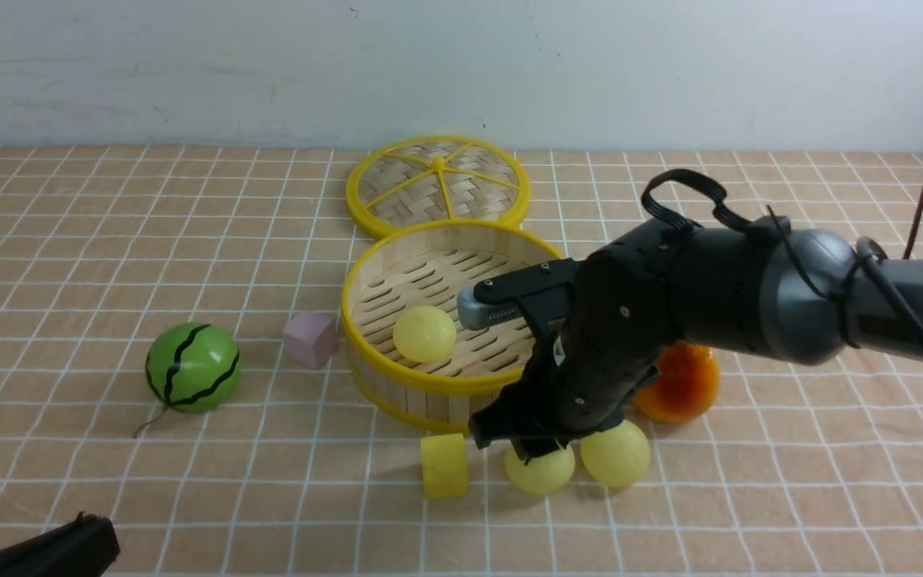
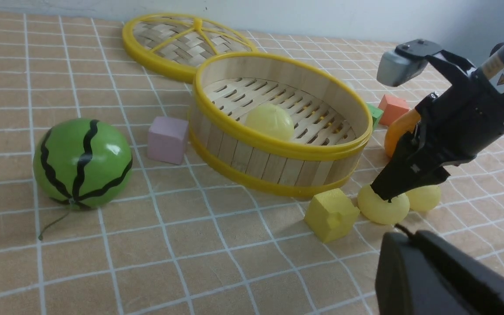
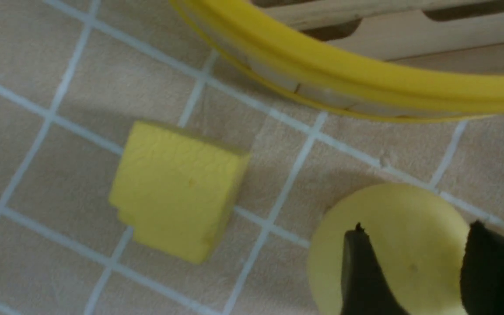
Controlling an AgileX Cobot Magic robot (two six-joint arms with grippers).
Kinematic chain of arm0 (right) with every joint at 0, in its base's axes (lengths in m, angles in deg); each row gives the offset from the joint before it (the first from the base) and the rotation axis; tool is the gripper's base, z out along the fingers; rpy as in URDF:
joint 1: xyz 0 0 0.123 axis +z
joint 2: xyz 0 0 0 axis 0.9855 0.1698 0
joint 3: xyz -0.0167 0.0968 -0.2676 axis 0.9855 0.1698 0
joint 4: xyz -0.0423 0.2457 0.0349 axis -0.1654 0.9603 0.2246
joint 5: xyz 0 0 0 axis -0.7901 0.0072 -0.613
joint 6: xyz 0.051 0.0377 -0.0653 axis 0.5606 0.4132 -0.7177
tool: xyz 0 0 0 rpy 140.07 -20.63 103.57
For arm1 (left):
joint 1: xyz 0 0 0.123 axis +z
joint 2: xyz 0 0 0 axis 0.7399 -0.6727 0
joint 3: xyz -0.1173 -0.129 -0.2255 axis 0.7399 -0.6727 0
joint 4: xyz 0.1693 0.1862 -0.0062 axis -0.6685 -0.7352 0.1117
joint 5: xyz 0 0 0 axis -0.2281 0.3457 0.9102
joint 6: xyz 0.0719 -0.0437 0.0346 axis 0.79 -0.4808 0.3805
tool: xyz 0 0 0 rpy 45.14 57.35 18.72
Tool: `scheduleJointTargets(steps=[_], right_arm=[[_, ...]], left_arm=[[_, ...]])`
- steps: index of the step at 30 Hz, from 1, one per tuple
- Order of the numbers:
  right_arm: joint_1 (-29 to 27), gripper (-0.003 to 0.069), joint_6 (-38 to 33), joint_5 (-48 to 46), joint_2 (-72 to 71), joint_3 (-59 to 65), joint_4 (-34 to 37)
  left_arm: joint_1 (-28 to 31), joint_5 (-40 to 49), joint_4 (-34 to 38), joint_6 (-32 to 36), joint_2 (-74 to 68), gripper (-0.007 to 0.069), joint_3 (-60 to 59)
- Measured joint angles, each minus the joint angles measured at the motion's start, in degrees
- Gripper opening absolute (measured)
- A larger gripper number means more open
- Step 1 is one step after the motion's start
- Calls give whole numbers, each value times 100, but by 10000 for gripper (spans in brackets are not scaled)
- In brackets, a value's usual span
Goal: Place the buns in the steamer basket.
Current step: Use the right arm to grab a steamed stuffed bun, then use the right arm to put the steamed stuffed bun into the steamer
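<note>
The steamer basket stands mid-table, and one pale yellow bun lies on its slatted floor. Two more buns lie on the cloth just in front of it: one under my right gripper and one beside it to the right. In the right wrist view the gripper is open, its two black fingers over the top of that bun, the gap narrower than the bun. My left gripper hangs low at the near left, fingers together, holding nothing.
A yellow block sits left of the gripped-at bun. A pink block and a green striped melon lie left of the basket. The flat woven lid lies behind it. An orange pear is behind my right arm.
</note>
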Motion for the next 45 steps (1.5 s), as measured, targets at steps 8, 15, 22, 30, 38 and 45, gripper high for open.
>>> scheduleJointTargets(steps=[8, 15, 22, 30, 38, 45], right_arm=[[-31, 274, 5, 186, 135, -35, 15], [-31, 9, -172, -101, 36, -35, 38], [-31, 1, -404, -393, -856, -56, 377], [-262, 6, -474, 1230, -762, -220, 354], [-513, 129, -474, 2184, 112, -220, 298], [-544, 451, -508, 1953, -154, -220, 277]], left_arm=[[0, 0, 0, 0, 0, 0, 0], [0, 0, 0, 0, 0, 5, 0], [0, 0, 0, 0, 0, 11, 0], [0, 0, 0, 0, 0, 18, 0], [0, 2, 0, 0, 0, 26, 0], [0, 2, 0, 0, 0, 34, 0]])
